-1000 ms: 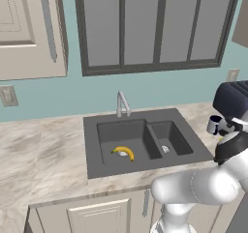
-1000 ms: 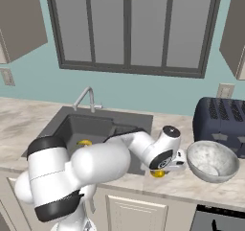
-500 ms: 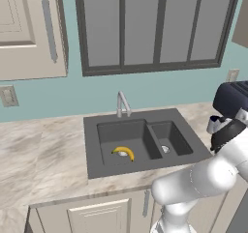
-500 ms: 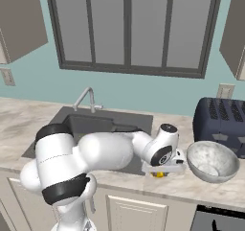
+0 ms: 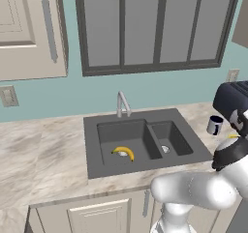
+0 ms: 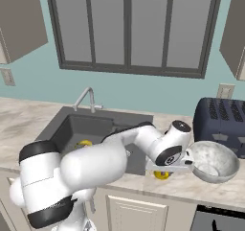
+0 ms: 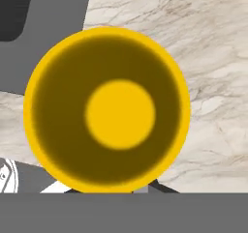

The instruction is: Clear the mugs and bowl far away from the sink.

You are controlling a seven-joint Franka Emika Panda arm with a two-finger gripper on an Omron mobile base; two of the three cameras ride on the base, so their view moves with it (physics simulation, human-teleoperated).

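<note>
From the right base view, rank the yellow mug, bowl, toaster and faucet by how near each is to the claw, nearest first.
1. Yellow mug, directly under the claw, at the counter's front edge.
2. Bowl, just to the claw's right.
3. Toaster, behind the bowl by the wall.
4. Faucet, far left, behind the sink.

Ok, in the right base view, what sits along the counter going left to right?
Faucet → sink → yellow mug under the arm's wrist → bowl, with the dark blue toaster just behind it at the far right.
</note>
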